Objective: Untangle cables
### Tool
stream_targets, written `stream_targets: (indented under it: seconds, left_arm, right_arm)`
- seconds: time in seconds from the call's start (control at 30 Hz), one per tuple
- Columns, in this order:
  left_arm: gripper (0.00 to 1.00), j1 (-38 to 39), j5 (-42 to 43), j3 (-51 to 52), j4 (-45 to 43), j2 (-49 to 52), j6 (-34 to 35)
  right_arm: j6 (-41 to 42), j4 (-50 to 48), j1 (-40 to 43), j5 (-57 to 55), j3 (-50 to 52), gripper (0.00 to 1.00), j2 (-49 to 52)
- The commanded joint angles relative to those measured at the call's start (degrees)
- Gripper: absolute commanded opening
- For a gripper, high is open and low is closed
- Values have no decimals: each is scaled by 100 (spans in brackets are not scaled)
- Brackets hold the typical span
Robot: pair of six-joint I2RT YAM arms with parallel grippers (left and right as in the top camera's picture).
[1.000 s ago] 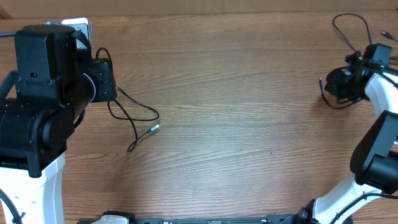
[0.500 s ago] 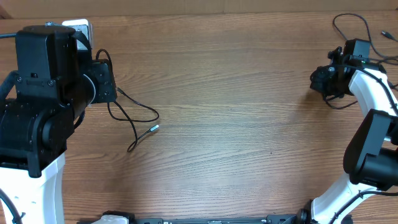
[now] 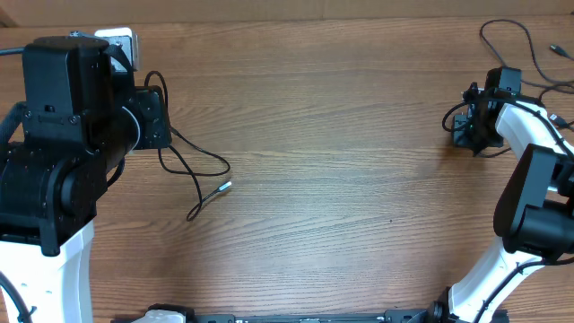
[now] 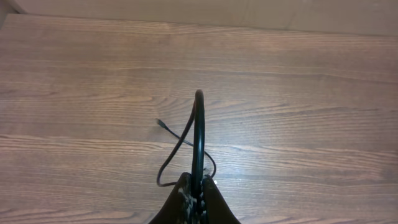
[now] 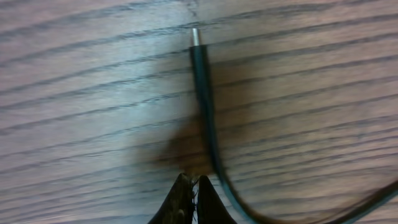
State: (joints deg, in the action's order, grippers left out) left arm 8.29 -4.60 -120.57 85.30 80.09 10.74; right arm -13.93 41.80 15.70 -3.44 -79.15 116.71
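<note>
My left gripper is shut on a thin black cable that arches up from the jaws. In the overhead view this cable loops out from under the left wrist and ends in a silvery plug tip. A second strand's plug tip lies on the wood beyond the jaws. My right gripper is shut, low over the table, with nothing between its fingers. Another cable with a silvery tip runs just right of it. More cables lie at the far right.
The wooden table stretches between the two arms. A white block sits behind the left arm at the far left. The bulky left arm hides its own gripper from overhead. The right arm curves along the right edge.
The right wrist has sunk closer to the table and turned downward near the cable end. The left arm and its cable have barely shifted.
</note>
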Motion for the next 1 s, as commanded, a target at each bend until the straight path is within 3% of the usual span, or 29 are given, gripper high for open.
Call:
stream_targets:
  seconds: [0.0, 0.43, 0.97]
  left_arm:
    - [4, 48, 149, -35, -50, -109, -96]
    - [4, 48, 146, -35, 37, -109, -94]
    - [4, 48, 101, -35, 503, -114, -92]
  right_arm:
    - [-216, -127, -22, -295, 11, 4, 229]
    - [-243, -883, 175, -361, 11, 4, 782]
    - [-269, -1882, 2114, -247, 0, 4, 1331]
